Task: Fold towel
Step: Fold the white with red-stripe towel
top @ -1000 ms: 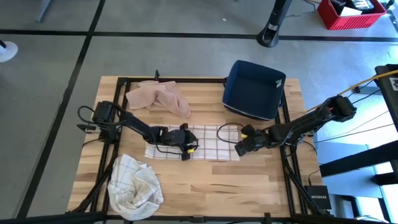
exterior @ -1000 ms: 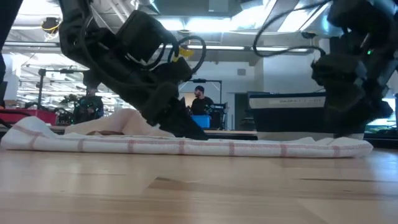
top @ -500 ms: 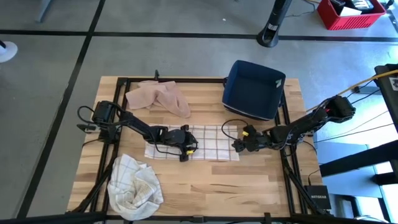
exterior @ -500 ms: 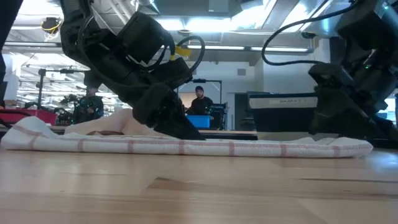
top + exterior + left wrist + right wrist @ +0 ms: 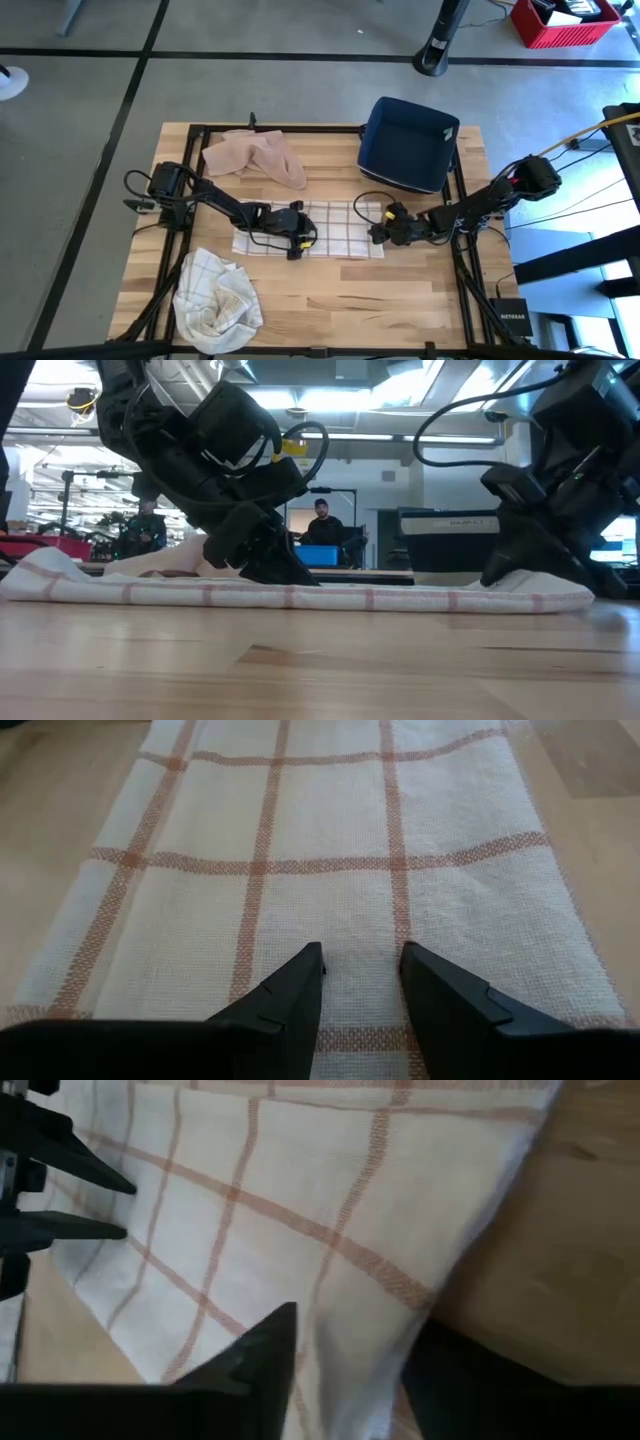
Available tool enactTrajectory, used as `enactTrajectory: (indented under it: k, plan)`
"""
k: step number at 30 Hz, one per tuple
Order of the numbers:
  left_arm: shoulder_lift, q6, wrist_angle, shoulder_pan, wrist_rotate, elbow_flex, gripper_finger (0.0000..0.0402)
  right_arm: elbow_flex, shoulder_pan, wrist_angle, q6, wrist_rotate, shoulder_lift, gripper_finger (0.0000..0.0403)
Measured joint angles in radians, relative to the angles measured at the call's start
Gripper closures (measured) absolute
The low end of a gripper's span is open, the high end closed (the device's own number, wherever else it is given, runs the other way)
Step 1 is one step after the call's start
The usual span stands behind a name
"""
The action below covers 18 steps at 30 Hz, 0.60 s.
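Jaws of the left gripper (image 5: 360, 960) stand apart, tips pressed on the checked towel (image 5: 335, 228) near its middle. The right gripper (image 5: 345, 1345) straddles the towel's right edge; whether it pinches the cloth I cannot tell. The towel lies flat mid-tabletop (image 5: 400, 290), with a pink cloth (image 5: 255, 157) and blue bin (image 5: 408, 145) far, crumpled towel (image 5: 217, 300) near left.

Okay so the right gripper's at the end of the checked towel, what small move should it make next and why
Probably finish closing on the towel's edge, then lift it slightly. The right gripper has its fingers astride the end of the checked towel, with cloth bunched between them, while the left gripper rests with parted fingers on the middle of the flat towel, seemingly pinning it for a fold.
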State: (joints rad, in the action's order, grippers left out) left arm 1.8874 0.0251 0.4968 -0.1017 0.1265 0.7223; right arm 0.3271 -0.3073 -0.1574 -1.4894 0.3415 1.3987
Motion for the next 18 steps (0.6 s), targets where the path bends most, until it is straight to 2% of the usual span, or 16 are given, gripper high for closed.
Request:
enactTrajectory:
  k: [8, 15, 18]
  plan:
    - [0.000, 0.023, -0.008, 0.000, 0.000, 0.000, 0.0270, -0.003, -0.001, -0.037, 0.088, 0.074, 0.005, 0.0387]
    - [0.000, 0.027, -0.008, -0.002, 0.000, -0.001, 0.0270, 0.000, 0.000, -0.232, 0.166, 0.122, 0.004, 0.0391]
    - [0.000, 0.027, -0.007, -0.002, 0.000, -0.002, 0.0270, 0.040, 0.000, -0.265, 0.221, 0.141, 0.003, 0.0394]
